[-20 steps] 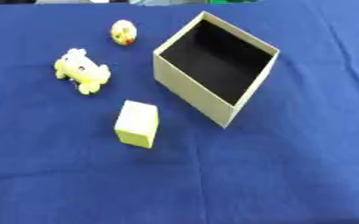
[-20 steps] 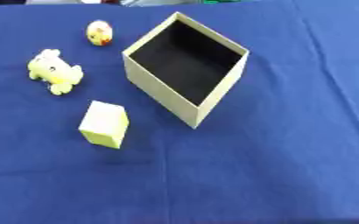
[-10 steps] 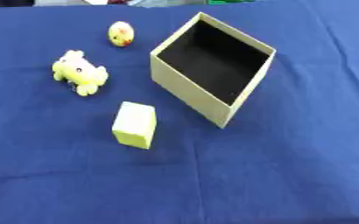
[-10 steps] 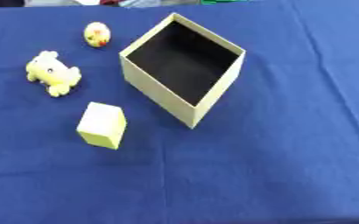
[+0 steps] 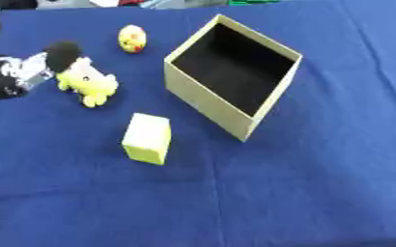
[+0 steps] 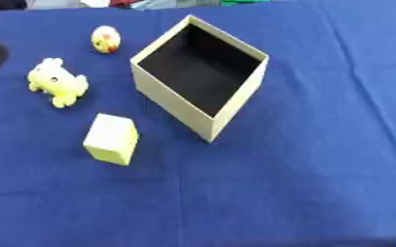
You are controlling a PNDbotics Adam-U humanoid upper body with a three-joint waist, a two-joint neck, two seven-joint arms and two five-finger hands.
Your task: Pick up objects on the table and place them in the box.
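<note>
I see my left hand (image 5: 20, 72) beside the yellow toy (image 5: 87, 83); I cannot tell its fingers' state. The box (image 6: 172, 103) sits open.

A blue cloth (image 6: 319, 169) covers the table, with blurred clutter along its far edge.

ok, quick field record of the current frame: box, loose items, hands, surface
box: open tan box, dark inside, nothing visible in it
plush: yellow plush toy, left of the box
egg: small yellow egg-shaped toy, far left of the box
block: pale yellow block, near side, left of the box
left hand: left hand at the left edge, beside the plush; fingers unclear
right hand: not in view
surface: blue cloth
</note>
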